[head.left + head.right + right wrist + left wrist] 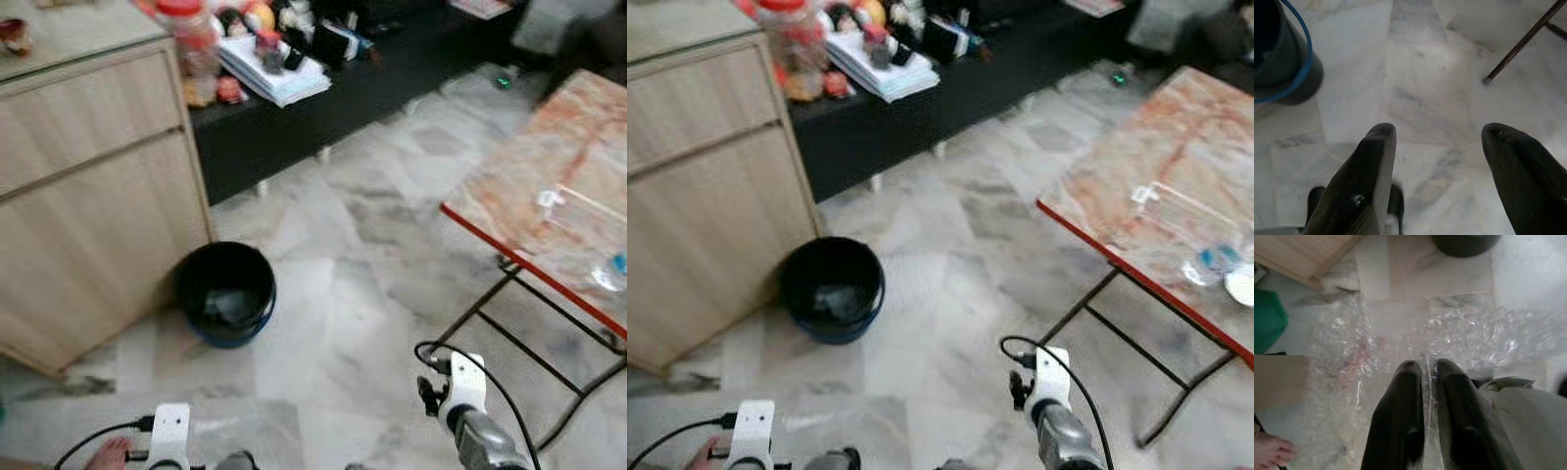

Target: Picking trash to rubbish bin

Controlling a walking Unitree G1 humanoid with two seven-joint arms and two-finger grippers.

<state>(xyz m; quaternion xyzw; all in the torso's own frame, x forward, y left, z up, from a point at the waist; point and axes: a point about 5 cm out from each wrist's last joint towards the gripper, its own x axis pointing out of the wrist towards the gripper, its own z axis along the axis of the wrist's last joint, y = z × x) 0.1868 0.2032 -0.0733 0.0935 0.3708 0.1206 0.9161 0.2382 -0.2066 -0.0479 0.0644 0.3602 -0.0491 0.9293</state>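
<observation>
My left fingers (1408,382) pinch a crinkled clear plastic sheet (1459,338), held low above the marble floor; my right fingers (1378,142) gape empty. The round black rubbish bin (226,291) waits ahead beside the wooden cabinet (88,186). Carrying and dropping remain.

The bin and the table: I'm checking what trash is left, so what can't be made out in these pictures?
- Bin: its inside is dark in the eye views, contents unreadable.
- Table: cut off by the right edge; the clear items on it are blurred.
- Clear plastic wrap: the left gripper jaws pinch it; the left wrist view's bottom edge cuts it off.
- Shelf clutter: too blurred to identify.
</observation>
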